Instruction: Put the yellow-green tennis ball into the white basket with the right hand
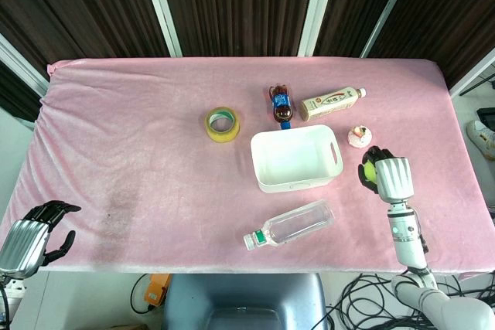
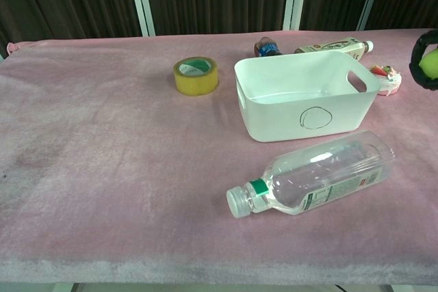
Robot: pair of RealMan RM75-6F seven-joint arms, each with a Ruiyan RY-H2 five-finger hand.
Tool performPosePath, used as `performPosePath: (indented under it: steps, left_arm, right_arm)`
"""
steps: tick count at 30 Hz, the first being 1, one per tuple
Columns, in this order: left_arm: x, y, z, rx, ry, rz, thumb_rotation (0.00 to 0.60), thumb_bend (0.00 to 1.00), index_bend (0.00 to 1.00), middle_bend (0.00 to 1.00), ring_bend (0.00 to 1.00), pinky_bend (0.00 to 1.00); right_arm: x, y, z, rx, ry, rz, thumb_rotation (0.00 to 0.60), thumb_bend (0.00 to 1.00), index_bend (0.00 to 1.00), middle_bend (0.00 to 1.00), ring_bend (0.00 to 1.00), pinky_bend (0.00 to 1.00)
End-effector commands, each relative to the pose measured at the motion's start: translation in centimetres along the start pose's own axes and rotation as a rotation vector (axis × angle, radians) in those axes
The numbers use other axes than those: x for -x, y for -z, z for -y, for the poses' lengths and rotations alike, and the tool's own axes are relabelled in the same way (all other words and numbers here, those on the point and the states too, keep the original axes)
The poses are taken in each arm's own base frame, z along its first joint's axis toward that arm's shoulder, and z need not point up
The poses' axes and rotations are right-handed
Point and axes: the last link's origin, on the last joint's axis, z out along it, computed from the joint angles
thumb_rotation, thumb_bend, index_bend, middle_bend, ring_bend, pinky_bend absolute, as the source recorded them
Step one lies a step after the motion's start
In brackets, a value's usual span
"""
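The yellow-green tennis ball (image 1: pixel 370 171) (image 2: pixel 430 63) is gripped in my right hand (image 1: pixel 388 175) (image 2: pixel 423 63), whose dark fingers wrap around it. The hand hangs above the cloth just right of the white basket (image 1: pixel 297 158) (image 2: pixel 305 102), which stands empty near the table's middle. In the chest view only the fingers and part of the ball show at the right edge. My left hand (image 1: pixel 29 234) rests at the table's near left corner with its fingers loosely curled and nothing in it.
A clear plastic bottle (image 1: pixel 289 224) (image 2: pixel 316 174) lies in front of the basket. A yellow tape roll (image 1: pixel 222 124) (image 2: pixel 196 75), a dark bottle (image 1: pixel 281 105), a white drink bottle (image 1: pixel 332 103) and a small pink-white object (image 1: pixel 358 137) lie behind and beside it.
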Motion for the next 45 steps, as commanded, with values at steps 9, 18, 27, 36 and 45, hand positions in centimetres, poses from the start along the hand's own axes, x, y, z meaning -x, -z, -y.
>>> performPosePath:
  steps: [9, 18, 27, 36, 45]
  left_arm:
    - [0.2, -0.1, 0.0, -0.01, -0.027, -0.003, 0.6, 0.45, 0.33, 0.34, 0.24, 0.32]
    - [0.2, -0.2, 0.1, -0.02, -0.029, -0.008, 0.6, 0.45, 0.33, 0.34, 0.24, 0.32]
    - [0.1, -0.2, 0.3, -0.024, -0.025, -0.011, 0.6, 0.45, 0.33, 0.35, 0.24, 0.32]
    - [0.3, -0.3, 0.1, -0.019, -0.033, 0.0, 0.6, 0.45, 0.33, 0.35, 0.24, 0.32]
    - [0.3, -0.3, 0.0, -0.018, -0.035, 0.0, 0.6, 0.45, 0.33, 0.35, 0.24, 0.32]
  right_arm:
    - [-1.5, -4.9, 9.0, -0.184, -0.061, 0.024, 0.6, 0.72, 0.59, 0.45, 0.45, 0.77]
    - [-0.3, -6.4, 10.4, -0.166, -0.076, 0.083, 0.6, 0.47, 0.28, 0.2, 0.1, 0.37]
    - [0.0, -4.4, 9.3, -0.179, -0.139, 0.178, 0.6, 0.35, 0.09, 0.03, 0.0, 0.18]
    - [-4.4, 4.8, 3.5, -0.031, -0.11, 0.236, 0.6, 0.35, 0.13, 0.02, 0.0, 0.19]
    - [-9.2, 14.9, -2.1, 0.081, 0.037, 0.263, 0.6, 0.35, 0.07, 0.03, 0.0, 0.18]
